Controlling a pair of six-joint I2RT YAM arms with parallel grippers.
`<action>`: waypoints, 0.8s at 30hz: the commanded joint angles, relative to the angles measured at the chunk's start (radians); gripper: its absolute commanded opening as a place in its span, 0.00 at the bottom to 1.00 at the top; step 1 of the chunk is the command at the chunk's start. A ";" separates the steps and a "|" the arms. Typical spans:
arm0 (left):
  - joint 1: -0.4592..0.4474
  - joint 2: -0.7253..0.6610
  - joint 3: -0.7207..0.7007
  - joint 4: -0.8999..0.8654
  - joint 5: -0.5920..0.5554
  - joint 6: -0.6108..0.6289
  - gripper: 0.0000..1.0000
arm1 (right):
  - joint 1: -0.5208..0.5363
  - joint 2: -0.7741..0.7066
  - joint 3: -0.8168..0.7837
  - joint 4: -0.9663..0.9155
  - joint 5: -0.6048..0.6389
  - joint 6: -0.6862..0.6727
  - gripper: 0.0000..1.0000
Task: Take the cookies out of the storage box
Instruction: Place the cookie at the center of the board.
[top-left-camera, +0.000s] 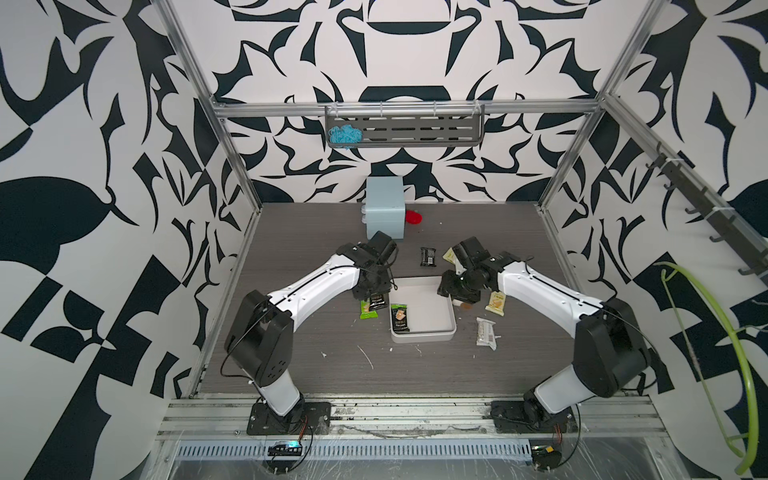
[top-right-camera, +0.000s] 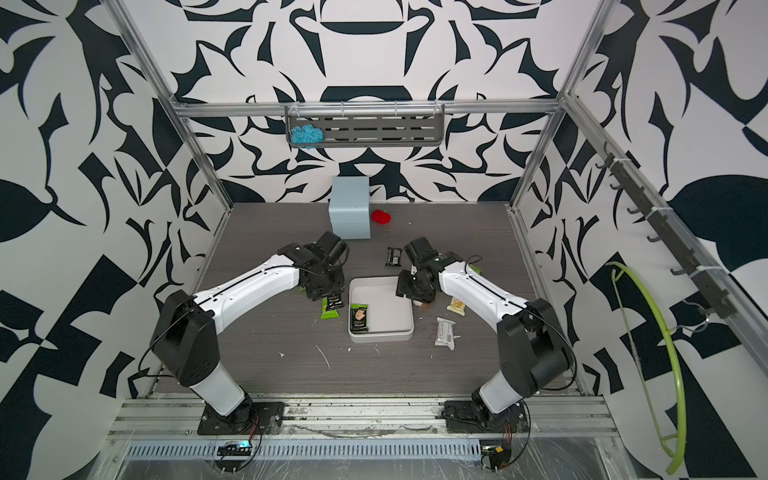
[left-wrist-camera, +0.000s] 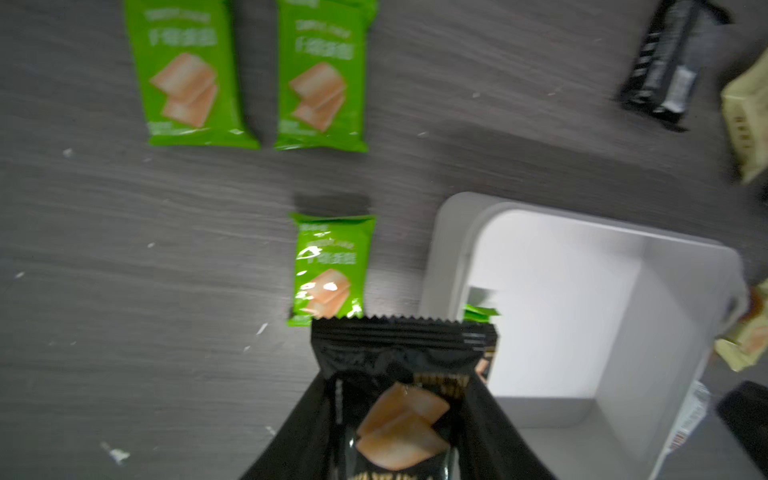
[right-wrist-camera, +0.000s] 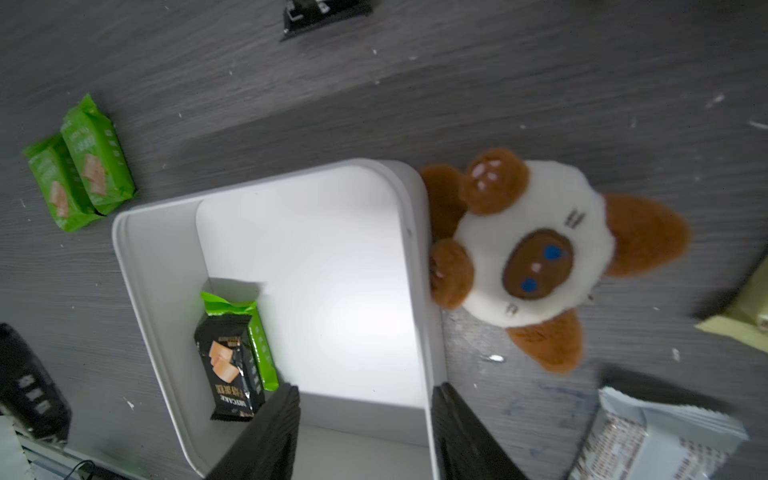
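- While the left pincer (left-wrist-camera: 399, 399) is opening around a black packet (left-wrist-camera: 401, 424), holding it above the counter (top-left-camera: 332, 365) just outside the storage box (top-left-camera: 424, 336), two cookies are not yet out of the box.
- Those two are stacked in the box corner nearest the left arm's base. A second black packet (right-wrist-camera: 230, 365) lies on top and a green packet (right-wrist-camera: 262, 332) under it, both close against the left wall.
- Long axis of the stack runs along that wall, near-to-far in both top views.
- Right pincer (right-wrist-camera: 365, 388) stands partly open with nothing between its fingers. It hangs over the far right corner of the box, so the stack lies diagonally across the tray floor from it.
- Judgement: the left arm is nearer the stack, but its pincer is occupied. The right is free, yet would have to reach across the box and turn to span the packets' short side.
- The held packet hangs over a lone green packet (left-wrist-camera: 330, 270) on the counter. Whether the two touch cannot be told.
- Hidden or unclear:
  - The plush toy (right-wrist-camera: 532, 249) presses against the box's outer wall in the right wrist view, but in the top views the right pincer covers nearly all of it.
  - The lower green packet shows only one end and one long edge.
  - Whether a right finger (right-wrist-camera: 453, 415) touches the box wall cannot be told.
  - The left wrist view is blurred, and the held packet screens all but a green tip of the stack.
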 joint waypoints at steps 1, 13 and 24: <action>0.047 -0.081 -0.107 0.032 0.000 0.042 0.48 | 0.023 0.030 0.077 0.016 0.024 0.023 0.56; 0.114 -0.086 -0.298 0.109 -0.037 0.097 0.49 | 0.073 0.124 0.152 -0.005 0.018 0.019 0.57; 0.124 0.049 -0.280 0.192 -0.039 0.141 0.49 | 0.074 0.033 0.085 -0.029 0.059 0.008 0.57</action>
